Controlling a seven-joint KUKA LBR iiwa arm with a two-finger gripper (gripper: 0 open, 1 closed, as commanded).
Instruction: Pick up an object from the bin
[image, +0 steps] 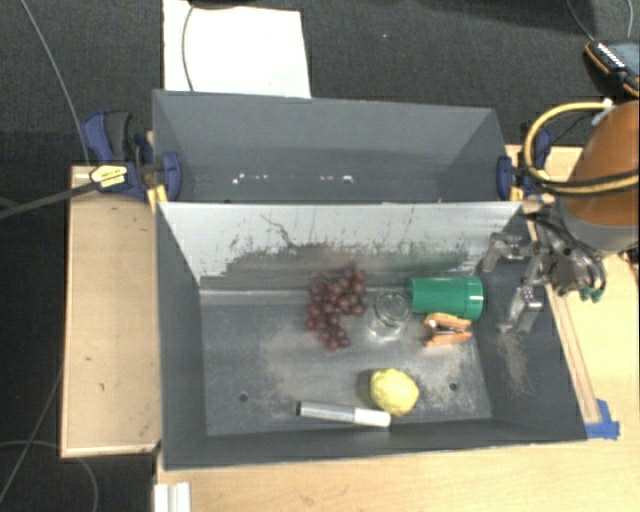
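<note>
I cannot tell whether my jaws are open. Just left of them a green plastic cup (447, 297) lies on its side; descending here, I could strike the grey metal bin (532, 385) wall.

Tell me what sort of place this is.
Probably a robotics lab's test station for picking. A grey metal bin holds an unrelated mix of things: a bunch of purple grapes, a green cup and a marker. A robot gripper hangs at its right side.
</note>
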